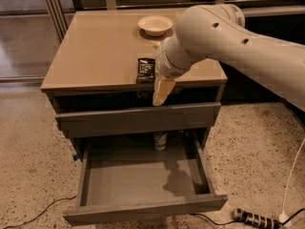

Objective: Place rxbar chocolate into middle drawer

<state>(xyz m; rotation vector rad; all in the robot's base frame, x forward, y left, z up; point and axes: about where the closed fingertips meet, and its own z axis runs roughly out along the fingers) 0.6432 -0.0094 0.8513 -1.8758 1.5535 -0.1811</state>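
Drawer [138, 175] stands open below, so that part's ready. Chocolate bar [146, 69] lies on the counter [95, 56] at its front edge, not yet picked up. My gripper [161, 92] hangs just beside it, past the edge; open or clenched, I can't tell

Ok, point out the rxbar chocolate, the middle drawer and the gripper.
rxbar chocolate [146, 70]: camera view, middle of the black wrapper.
middle drawer [128, 178]: camera view, bare grey floor.
gripper [160, 93]: camera view, its cream tip, hanging over the front edge of the cabinet top [95, 56], right of the rxbar chocolate.
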